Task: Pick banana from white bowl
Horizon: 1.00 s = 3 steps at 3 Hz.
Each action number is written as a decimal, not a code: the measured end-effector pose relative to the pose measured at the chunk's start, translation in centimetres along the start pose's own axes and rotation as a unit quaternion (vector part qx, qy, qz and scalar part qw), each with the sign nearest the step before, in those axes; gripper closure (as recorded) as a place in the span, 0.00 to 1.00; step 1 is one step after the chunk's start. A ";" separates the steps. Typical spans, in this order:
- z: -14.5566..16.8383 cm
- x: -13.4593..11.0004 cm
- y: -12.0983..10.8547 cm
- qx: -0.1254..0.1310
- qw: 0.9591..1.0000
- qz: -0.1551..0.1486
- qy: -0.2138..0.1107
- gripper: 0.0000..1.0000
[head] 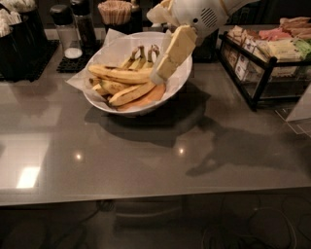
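The white bowl (181, 85), lined with crinkled white paper, stands at the back middle of the grey counter. It holds several yellow bananas. A long curved banana (120, 74) with dark blotches lies across the top of the pile. Cleaner bananas with upright dark stems (142, 52) sit behind it. My gripper (159, 76) reaches down from the upper right over the bowl's right side. Its cream tip is right at the right end of the long banana. I cannot tell whether it touches.
A black wire rack (260, 73) with small packets stands at the right. Glass shakers (65, 29), a holder of wooden sticks (114, 12) and black containers (19, 36) line the back left. The counter's front edge (146, 197) runs across the foreground.
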<state>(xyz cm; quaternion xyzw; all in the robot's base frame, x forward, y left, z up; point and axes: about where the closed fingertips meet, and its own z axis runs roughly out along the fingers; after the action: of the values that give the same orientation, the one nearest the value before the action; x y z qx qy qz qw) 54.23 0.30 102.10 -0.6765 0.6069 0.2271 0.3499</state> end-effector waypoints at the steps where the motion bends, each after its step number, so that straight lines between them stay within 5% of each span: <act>1: 0.5 -0.1 -0.2 -0.004 1.000 -0.001 -0.001 0.00; 2: 0.3 0.3 0.0 0.007 1.000 0.008 -0.002 0.00; 3: 4.8 -0.4 -3.3 0.009 0.999 0.016 -0.040 0.00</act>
<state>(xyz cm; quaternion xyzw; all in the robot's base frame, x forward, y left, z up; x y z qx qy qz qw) 57.96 4.26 99.93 -0.6540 0.6052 0.2535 0.3763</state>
